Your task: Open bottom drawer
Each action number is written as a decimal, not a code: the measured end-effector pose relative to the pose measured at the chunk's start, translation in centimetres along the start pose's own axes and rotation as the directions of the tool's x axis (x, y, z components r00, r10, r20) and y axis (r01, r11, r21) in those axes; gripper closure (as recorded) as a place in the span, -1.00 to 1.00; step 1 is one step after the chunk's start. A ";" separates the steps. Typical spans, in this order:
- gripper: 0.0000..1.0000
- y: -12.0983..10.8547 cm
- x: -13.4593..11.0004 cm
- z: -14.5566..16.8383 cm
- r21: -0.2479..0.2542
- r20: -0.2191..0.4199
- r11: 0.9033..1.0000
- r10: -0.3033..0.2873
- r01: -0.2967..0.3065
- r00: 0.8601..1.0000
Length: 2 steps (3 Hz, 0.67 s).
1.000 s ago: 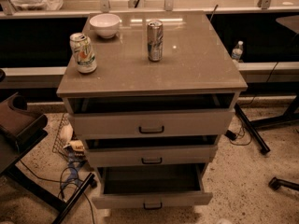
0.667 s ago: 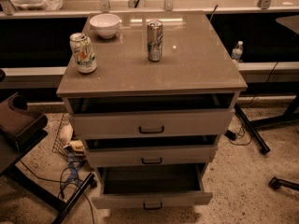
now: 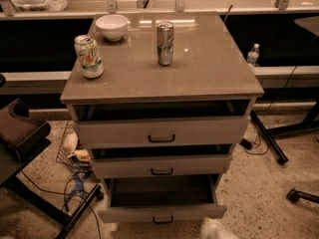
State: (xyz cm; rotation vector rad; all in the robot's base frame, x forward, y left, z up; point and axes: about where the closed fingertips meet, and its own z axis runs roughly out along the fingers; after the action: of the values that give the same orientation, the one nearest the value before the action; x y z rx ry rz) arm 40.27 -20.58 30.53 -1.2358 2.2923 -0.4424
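Bottom drawer at cabinet foot, pulled well out, inside exposed, further out than 2 upper drawers. Task looks not done; gripper only now coming in. Gripper probably pale shape at lower edge, just beside drawer front; jaws cannot tell.

Bottom edge crops the blurred pale claw.
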 end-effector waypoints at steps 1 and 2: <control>1.00 -1.6 -9.8 1.4 0.012 0.175 0.993 -0.119 0.119 0.977; 1.00 -2.0 -15.9 3.2 0.010 0.248 0.980 -0.193 0.196 0.949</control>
State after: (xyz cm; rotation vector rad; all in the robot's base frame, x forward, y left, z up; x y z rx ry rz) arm 50.82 -8.41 33.10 -1.4449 1.9765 -0.3187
